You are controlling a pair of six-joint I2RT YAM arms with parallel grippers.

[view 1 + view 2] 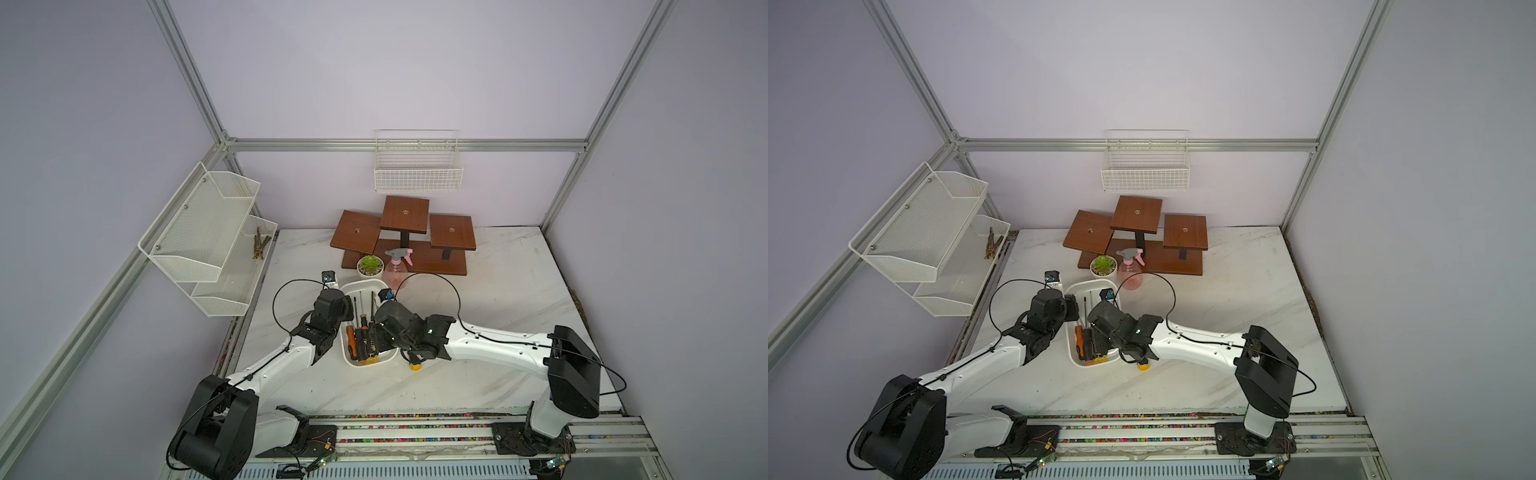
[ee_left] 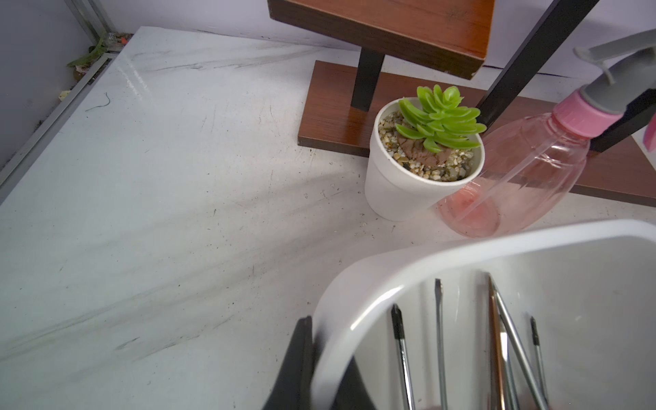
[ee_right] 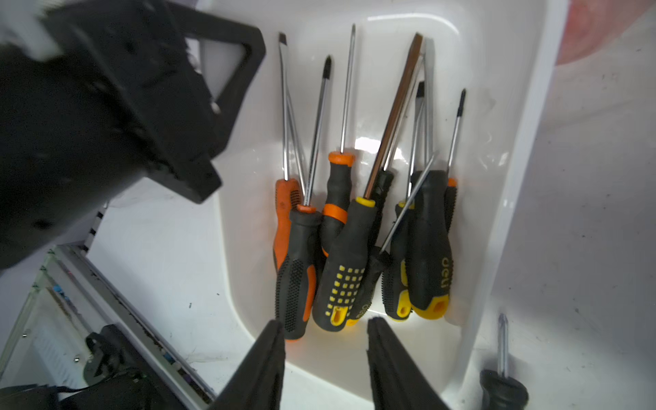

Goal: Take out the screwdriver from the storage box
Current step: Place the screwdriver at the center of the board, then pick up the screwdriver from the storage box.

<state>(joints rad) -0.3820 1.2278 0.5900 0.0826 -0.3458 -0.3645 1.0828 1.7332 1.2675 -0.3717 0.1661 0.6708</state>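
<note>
**Storage box with both claws at its edges**

The storage box [image 1: 360,283] sits mid-table, its long axis running near to far. The screwdrivers [image 3: 340,266] lie along that axis, handles near, tips far. The left gripper [image 2: 328,344] is clamped on the box's left rim. The right gripper [image 3: 324,326] hangs over the handles, jaws apart. A plant pot [image 1: 370,268] and a spray bottle [image 1: 397,270] crowd the far end. To the right there is open table [image 1: 498,291].

Storage box [image 1: 362,284] upright on the table [image 1: 498,291], long axis running away from the robot, screwdrivers [image 1: 360,338] heaped inside
Box white, glossy, shallow, with rounded corners and a rolled rim. Screwdrivers [image 3: 355,248] lie side by side and partly crossed, black handles with orange or yellow grips bunched at the near end, steel shafts pointing to the far end. 1 more black-handled screwdriver [image 3: 503,388] lies on the table just beside the box's near right corner
</note>
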